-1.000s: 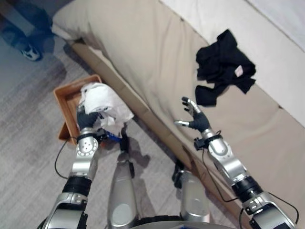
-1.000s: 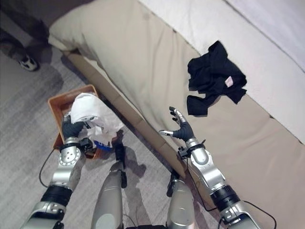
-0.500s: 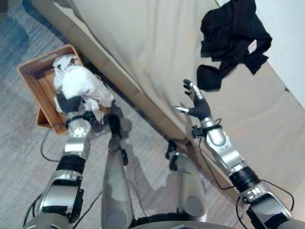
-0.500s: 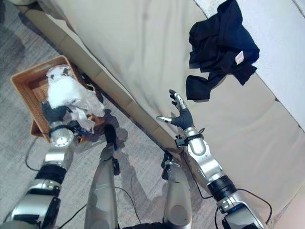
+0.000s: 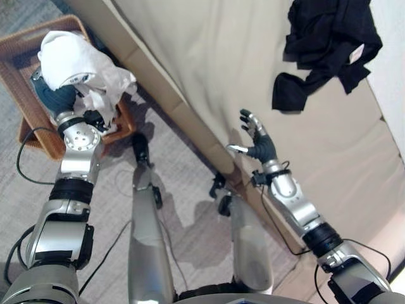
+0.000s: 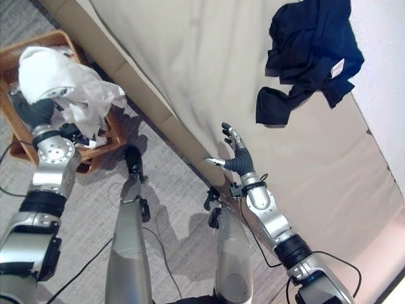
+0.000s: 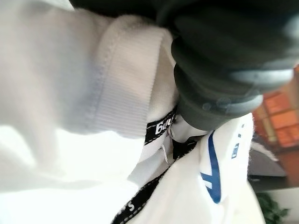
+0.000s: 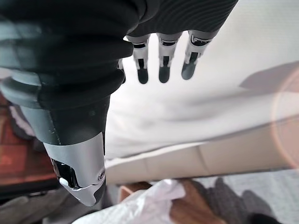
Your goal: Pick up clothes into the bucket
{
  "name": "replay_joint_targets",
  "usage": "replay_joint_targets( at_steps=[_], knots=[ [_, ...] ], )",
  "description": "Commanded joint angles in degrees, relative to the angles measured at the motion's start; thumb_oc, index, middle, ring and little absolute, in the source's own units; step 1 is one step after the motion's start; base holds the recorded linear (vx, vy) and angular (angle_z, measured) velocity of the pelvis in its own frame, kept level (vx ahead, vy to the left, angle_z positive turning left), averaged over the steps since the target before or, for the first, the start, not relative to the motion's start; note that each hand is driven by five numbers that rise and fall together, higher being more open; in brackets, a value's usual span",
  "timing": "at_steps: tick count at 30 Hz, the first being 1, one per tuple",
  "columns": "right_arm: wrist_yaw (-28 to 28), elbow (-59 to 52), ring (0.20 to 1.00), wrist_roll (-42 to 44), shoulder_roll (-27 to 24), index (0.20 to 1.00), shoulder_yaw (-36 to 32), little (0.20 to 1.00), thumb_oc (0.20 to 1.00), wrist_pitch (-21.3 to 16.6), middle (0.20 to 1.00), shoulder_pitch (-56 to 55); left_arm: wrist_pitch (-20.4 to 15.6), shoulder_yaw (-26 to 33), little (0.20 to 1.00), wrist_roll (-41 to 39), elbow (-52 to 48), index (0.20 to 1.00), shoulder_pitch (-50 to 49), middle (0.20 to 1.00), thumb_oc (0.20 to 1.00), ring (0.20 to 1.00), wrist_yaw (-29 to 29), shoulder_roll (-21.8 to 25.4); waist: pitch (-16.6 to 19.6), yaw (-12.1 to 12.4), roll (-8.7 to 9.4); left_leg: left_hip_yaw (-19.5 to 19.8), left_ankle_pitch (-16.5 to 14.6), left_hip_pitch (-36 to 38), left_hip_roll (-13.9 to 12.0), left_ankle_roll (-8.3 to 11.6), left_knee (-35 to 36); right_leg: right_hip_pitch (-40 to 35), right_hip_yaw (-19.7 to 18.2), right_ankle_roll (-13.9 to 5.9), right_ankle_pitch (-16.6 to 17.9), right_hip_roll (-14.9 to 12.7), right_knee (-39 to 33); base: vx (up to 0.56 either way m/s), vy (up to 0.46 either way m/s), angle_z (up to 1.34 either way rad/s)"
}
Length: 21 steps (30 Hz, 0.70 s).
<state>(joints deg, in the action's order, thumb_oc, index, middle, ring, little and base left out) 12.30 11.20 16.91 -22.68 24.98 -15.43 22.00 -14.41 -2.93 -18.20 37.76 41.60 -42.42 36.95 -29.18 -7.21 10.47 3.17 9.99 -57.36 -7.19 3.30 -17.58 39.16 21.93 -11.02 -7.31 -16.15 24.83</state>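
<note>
White shirt [image 5: 79, 63] is draped over the left hand [image 5: 56, 98], grip unseen; it could snag and miss the basket [image 5: 25, 54] below.

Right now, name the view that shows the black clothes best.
The right eye view: the black clothes pile lies almost uncut on the beige bed. The left eye view crops its top edge.
</note>
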Motion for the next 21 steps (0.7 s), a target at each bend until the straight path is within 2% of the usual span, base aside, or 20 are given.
replay_joint_targets(
  at_steps=[1,5,8,9,10,11,13,18,19,20,21],
  knots=[
    [0.38,-5.34,1.000,0.06,0.60,1.000,-2.31,1.000,1.000,-3.99,1.000,-1.69,-0.30,3.57,0.200,4.79,0.92,0.200,2.40,0.200,0.200,0.200,-4.40,3.95,-0.62,2.01,7.11,-0.35,-15.85,-1.21,-1.15,0.20,-14.33,1.90,-2.30,-2.07,11.30,-1.79,-6.55,0.00,0.000,0.00],
    [0.26,-5.84,1.000,0.45,-0.28,1.000,-2.64,1.000,1.000,-4.65,1.000,-2.33,0.80,5.00,0.200,5.83,3.61,0.200,2.28,0.200,0.200,0.200,-6.83,5.27,-0.62,1.85,7.64,0.16,-15.97,-2.42,-1.61,0.24,-15.13,2.98,-1.96,-1.87,10.92,-1.40,-5.85,-0.01,-0.016,-0.06],
    [-0.21,-7.31,1.000,1.81,-1.29,1.000,-2.56,1.000,1.000,-5.55,1.000,-3.03,1.58,6.49,0.200,6.66,5.87,0.200,2.41,0.200,0.200,0.200,-11.91,7.68,-0.62,1.64,8.51,0.93,-15.86,-3.54,-2.15,0.27,-15.48,4.02,-1.56,-1.92,10.87,-0.63,-5.61,-0.01,-0.004,-0.05],
    [-0.23,-7.35,1.000,1.84,-1.31,1.000,-2.52,1.000,1.000,-5.55,1.000,-3.02,1.58,6.56,0.200,6.68,5.82,0.200,2.33,0.200,0.200,0.200,-11.97,7.68,-0.62,1.61,8.50,0.95,-15.88,-3.58,-2.18,0.28,-15.55,4.04,-1.57,-1.91,10.86,-0.60,-5.57,-0.01,-0.014,-0.08],
    [-0.23,-7.31,1.000,2.24,-1.62,1.000,-2.44,1.000,1.000,-5.62,1.000,-3.48,0.52,8.32,0.200,5.03,5.13,0.200,1.83,0.200,0.200,0.200,-14.35,7.49,-0.62,1.84,8.80,1.21,-15.99,-3.87,-2.29,0.20,-15.92,4.31,-1.52,-1.88,10.82,-0.42,-5.29,0.00,-0.015,-0.03],
    [-0.25,-7.30,1.000,2.28,-1.69,1.000,-2.37,1.000,1.000,-5.63,1.000,-3.44,0.43,8.42,0.200,4.94,5.11,0.200,1.70,0.200,0.200,0.200,-14.37,7.48,-0.62,1.78,8.75,1.23,-16.02,-3.88,-2.31,0.21,-15.97,4.31,-1.52,-1.88,10.81,-0.40,-5.26,0.00,0.000,0.00],
    [-0.32,-7.80,1.000,3.28,-2.43,1.000,-2.39,1.000,1.000,-5.44,1.000,-4.19,-1.78,12.62,0.200,-2.65,6.21,0.200,0.63,0.200,0.200,0.200,-16.05,6.20,-0.62,2.09,8.59,1.43,-16.10,-3.92,-2.21,0.10,-15.84,4.36,-1.29,-1.91,10.53,-0.41,-4.91,0.00,0.002,0.05],
    [-0.40,-8.65,1.000,4.82,-3.54,1.000,-1.98,1.000,1.000,-5.25,1.000,-5.27,-4.40,14.89,0.200,-8.11,6.69,0.200,-0.15,0.200,0.200,0.200,-16.00,6.27,-0.62,2.38,8.09,1.64,-16.06,-3.85,-2.09,0.10,-15.65,4.11,-0.81,-1.99,10.41,-0.57,-4.75,0.00,0.000,0.00],
    [-0.40,-8.52,1.000,5.00,-3.56,1.000,-1.86,1.000,1.000,-5.21,1.000,-5.33,-5.73,15.65,0.200,-11.00,7.14,0.200,0.01,0.200,0.200,0.200,-15.81,5.65,-0.62,2.56,8.02,1.69,-16.05,-3.84,-2.00,0.11,-15.58,3.98,-0.70,-1.99,10.36,-0.55,-4.80,0.00,0.000,0.00],
    [-0.16,-8.74,1.000,5.25,-3.71,1.000,-1.94,1.000,1.000,-5.16,1.000,-5.41,-9.86,17.95,0.200,-16.24,7.08,0.200,-0.33,0.200,0.200,0.200,-15.57,4.69,-0.62,2.85,7.70,1.90,-16.11,-3.87,-1.82,0.07,-15.60,3.86,-0.65,-2.00,10.27,-0.54,-4.71,0.00,0.000,0.00],
    [-0.23,-9.69,1.000,5.32,-4.04,1.000,-1.59,1.000,1.000,-4.94,1.000,-5.88,-10.08,18.43,0.200,-18.47,6.11,0.200,-0.34,0.200,0.200,0.200,-13.49,4.23,-0.62,2.86,7.50,1.82,-16.19,-3.78,-1.71,0.03,-15.72,3.74,-0.66,-1.94,10.21,-0.51,-4.66,0.00,0.000,0.00]
  ],
)
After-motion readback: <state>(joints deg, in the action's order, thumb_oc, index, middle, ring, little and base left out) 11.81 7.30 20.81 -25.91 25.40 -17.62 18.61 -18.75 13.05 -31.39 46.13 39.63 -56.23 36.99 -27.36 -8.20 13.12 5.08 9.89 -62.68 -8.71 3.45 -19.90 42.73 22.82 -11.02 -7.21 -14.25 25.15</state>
